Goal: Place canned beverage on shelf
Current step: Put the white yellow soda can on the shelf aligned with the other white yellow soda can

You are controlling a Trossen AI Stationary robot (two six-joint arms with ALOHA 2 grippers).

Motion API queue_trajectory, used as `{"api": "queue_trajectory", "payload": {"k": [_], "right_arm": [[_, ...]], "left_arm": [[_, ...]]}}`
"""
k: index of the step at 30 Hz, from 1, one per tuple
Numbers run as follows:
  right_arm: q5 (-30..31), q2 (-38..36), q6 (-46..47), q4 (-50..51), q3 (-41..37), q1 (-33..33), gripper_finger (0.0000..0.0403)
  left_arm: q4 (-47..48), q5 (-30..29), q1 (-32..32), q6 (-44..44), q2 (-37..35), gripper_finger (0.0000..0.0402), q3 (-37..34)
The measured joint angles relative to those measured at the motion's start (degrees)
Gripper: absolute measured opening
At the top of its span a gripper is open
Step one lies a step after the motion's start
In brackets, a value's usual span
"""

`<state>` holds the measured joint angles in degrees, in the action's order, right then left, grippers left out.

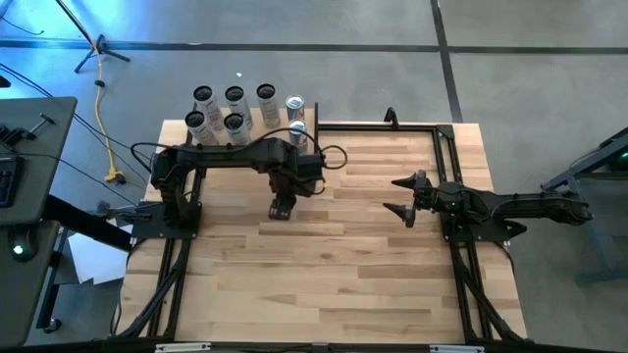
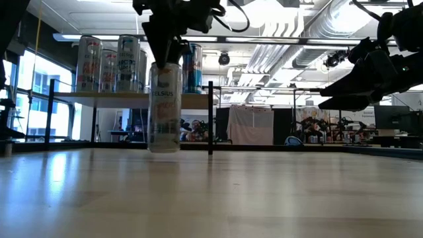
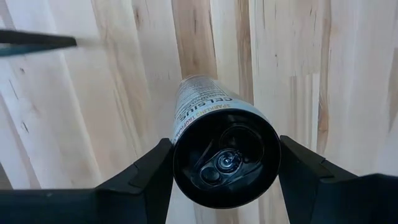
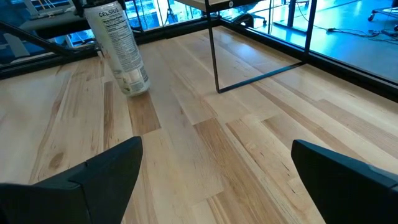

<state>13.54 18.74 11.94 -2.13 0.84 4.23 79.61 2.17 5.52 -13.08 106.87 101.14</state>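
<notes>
A tall silver Celsius can (image 2: 164,106) stands upright at the middle of the plank tabletop, with my left gripper (image 1: 282,208) shut on its top from above. The same can (image 4: 121,50) shows in the right wrist view. At the table's far left is the shelf (image 2: 99,99), a pale board on thin black posts with several cans (image 1: 231,110) standing on it. My right gripper (image 1: 400,196) waits open at the table's right side, with nothing between its fingers (image 4: 93,180). My left gripper pinches the can's wall just below its top rim (image 3: 179,163) between its two fingers (image 3: 146,177), one on each side. The fingers point straight down from above. The can hangs upright with its base at or just above the tabletop; I cannot tell whether it is clear.
A thin black shelf post (image 4: 214,56) and its foot bar stand on the table just right of the can. A black metal frame (image 1: 442,127) runs along the table's far and right edges. Open wood lies between the can and my right gripper.
</notes>
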Motion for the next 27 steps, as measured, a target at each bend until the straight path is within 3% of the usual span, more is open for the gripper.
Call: {"api": "queue_trajectory", "payload": {"k": [8,17,27], "right_arm": [[0.0,0.0,0.0,0.0,-0.02,0.0,0.04],[0.0,-0.01,0.0,0.0,-0.01,0.0,0.04],[0.0,-0.01,-0.01,0.0,-0.01,0.0,0.04]], "left_arm": [[-1.61,-0.04,0.0,-0.53,-0.13,0.0198,0.0],[-1.99,-0.04,0.0,0.39,-0.13,0.0238,0.0],[-4.66,0.02,0.02,-0.07,-0.24,0.0242,-2.81]]}}
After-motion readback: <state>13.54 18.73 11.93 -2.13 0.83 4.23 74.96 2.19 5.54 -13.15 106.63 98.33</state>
